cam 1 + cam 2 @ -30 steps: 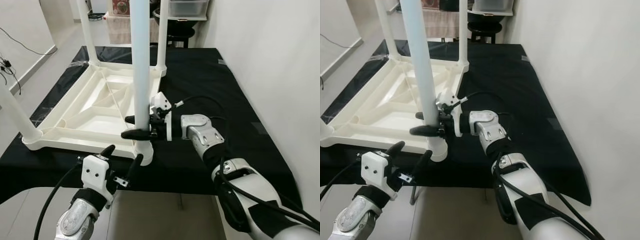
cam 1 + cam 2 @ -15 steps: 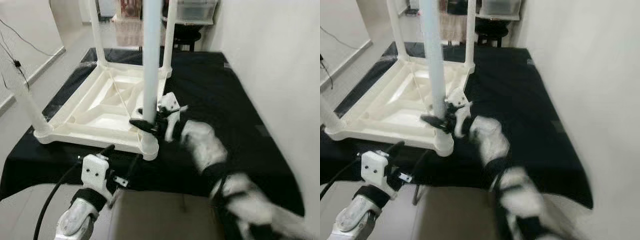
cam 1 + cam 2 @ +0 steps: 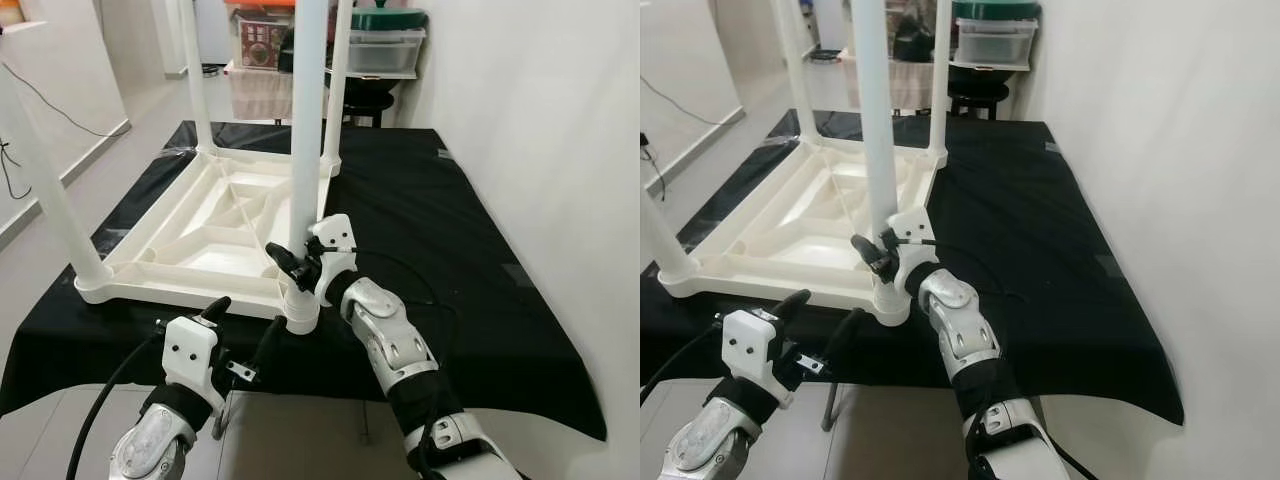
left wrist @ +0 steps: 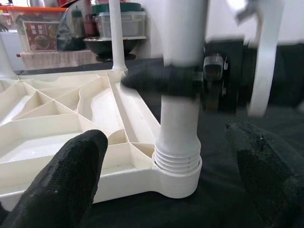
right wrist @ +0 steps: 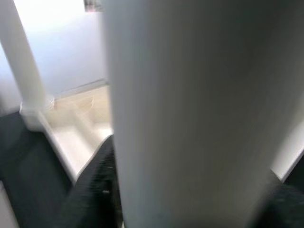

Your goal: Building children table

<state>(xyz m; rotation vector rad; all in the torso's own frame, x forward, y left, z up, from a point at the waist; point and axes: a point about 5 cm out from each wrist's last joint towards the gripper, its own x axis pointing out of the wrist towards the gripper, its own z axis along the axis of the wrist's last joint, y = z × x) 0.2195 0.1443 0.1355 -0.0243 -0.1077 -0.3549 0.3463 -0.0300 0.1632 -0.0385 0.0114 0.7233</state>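
No wording is showing clearly enough to read; a red printed label on the box (image 3: 258, 40) at the back is staying too small and blurred.

Your right pincer (image 3: 292, 268), clamped on the near table leg (image 3: 305, 150), has rolled since a second ago: its fingers sat level across the leg then and are tilted now, forearm swung nearer.
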